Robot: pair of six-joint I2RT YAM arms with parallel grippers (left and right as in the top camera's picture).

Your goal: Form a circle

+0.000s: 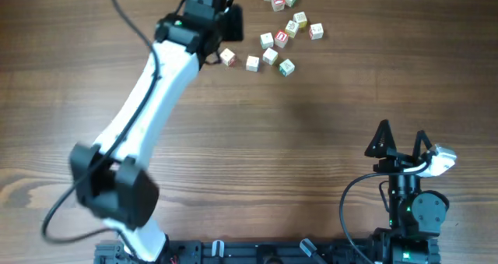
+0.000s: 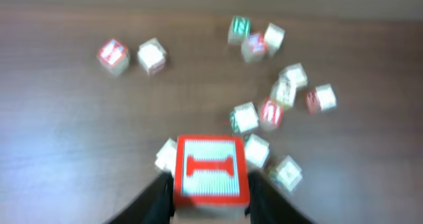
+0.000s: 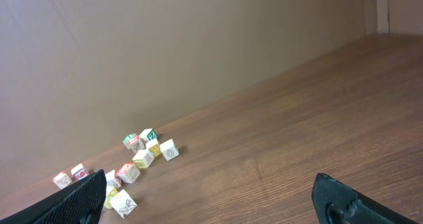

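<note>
The left gripper is clenching one red-lettered cube over the other alphabet cubes, which are lying scattered at one o'clock on the table, not yet forming any circle, while the right gripper is waiting spread wide at five o'clock.

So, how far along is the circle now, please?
Done: nothing that looks like a ring yet; the cubes lie in a loose scatter at the far side of the table. In hand: the left gripper is closed on one cube with a red letter I, near the others. The right gripper is open and empty, away from them. Left: nearly all of the arranging.
</note>
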